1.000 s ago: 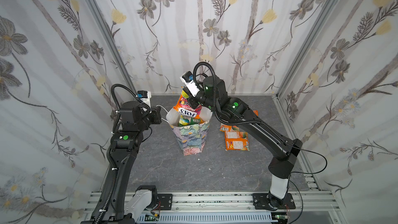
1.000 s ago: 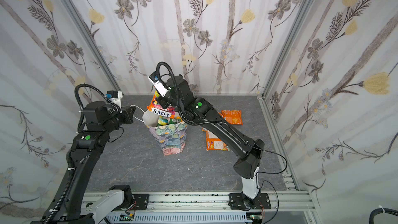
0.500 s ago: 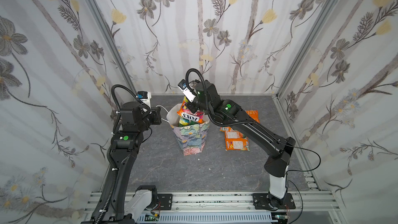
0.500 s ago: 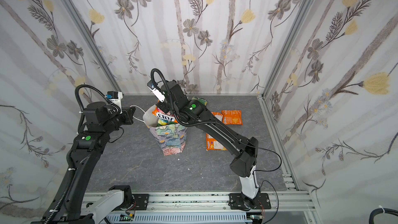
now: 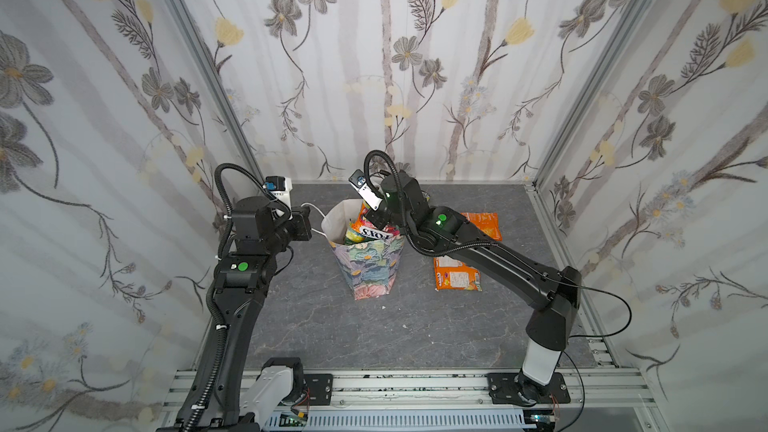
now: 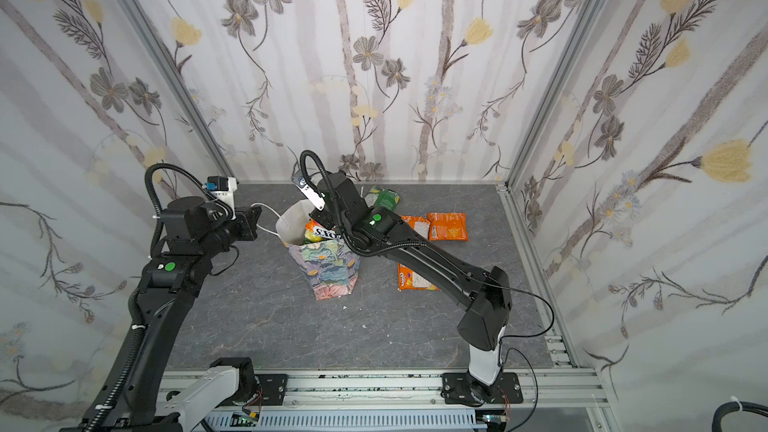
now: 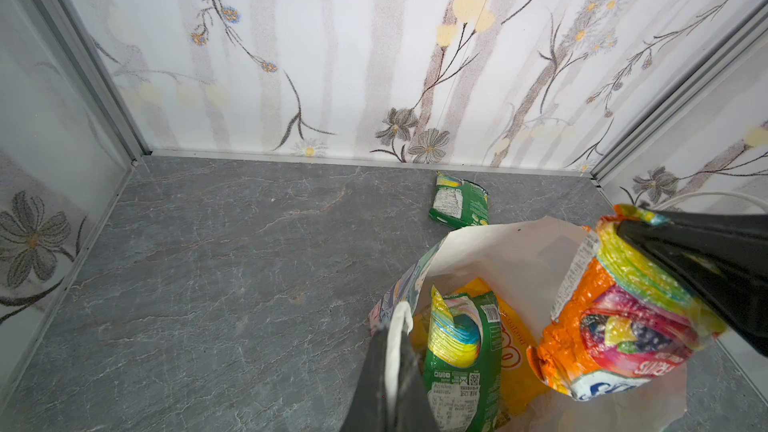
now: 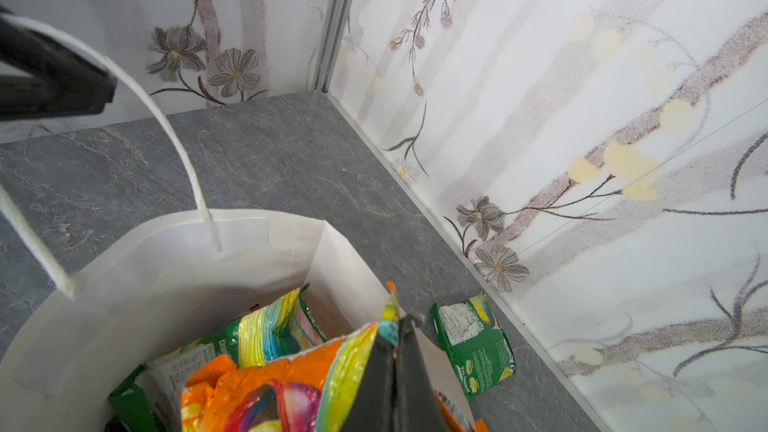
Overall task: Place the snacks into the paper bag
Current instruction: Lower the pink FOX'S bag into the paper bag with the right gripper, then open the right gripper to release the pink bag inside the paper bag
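Gripping the orange packet by its top edge, my right tool is hanging it in the mouth of the paper bag, which is standing mid-worktop. My left tool, closed tight, is pinching the bag's white handle. Around the grey worktop, floral wallpaper is lining the walls. The packet is showing FOX'S lettering.

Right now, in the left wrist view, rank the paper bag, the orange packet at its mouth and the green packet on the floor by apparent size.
1. paper bag, cut off by the frame.
2. orange packet.
3. green packet on the floor: smallest, but it lies farther from the camera, so true size is unsure.
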`<control>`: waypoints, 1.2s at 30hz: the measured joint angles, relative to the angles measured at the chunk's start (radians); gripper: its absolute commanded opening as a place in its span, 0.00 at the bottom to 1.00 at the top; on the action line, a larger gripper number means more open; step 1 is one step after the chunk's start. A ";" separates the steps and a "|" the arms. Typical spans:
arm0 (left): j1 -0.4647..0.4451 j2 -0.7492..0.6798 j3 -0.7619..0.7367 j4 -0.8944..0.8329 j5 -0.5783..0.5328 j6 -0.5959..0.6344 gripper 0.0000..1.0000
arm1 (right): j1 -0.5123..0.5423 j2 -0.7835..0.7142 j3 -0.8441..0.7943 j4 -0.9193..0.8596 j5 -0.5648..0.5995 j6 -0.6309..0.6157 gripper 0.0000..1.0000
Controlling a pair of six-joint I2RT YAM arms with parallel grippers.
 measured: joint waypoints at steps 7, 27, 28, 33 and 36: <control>0.000 0.001 0.000 0.000 0.000 0.000 0.00 | 0.017 -0.075 -0.167 0.129 -0.004 -0.010 0.00; 0.000 -0.010 0.000 0.000 0.000 0.000 0.00 | 0.088 -0.091 -0.261 0.260 -0.040 -0.036 0.32; 0.000 -0.010 0.000 0.000 0.000 0.000 0.00 | 0.089 -0.091 -0.258 0.260 -0.046 -0.036 0.32; 0.000 -0.008 0.000 0.000 0.000 0.000 0.00 | 0.089 -0.091 -0.238 0.250 -0.058 -0.035 0.39; 0.000 -0.008 0.000 0.000 0.001 0.000 0.00 | 0.087 -0.091 -0.211 0.227 -0.082 -0.017 0.40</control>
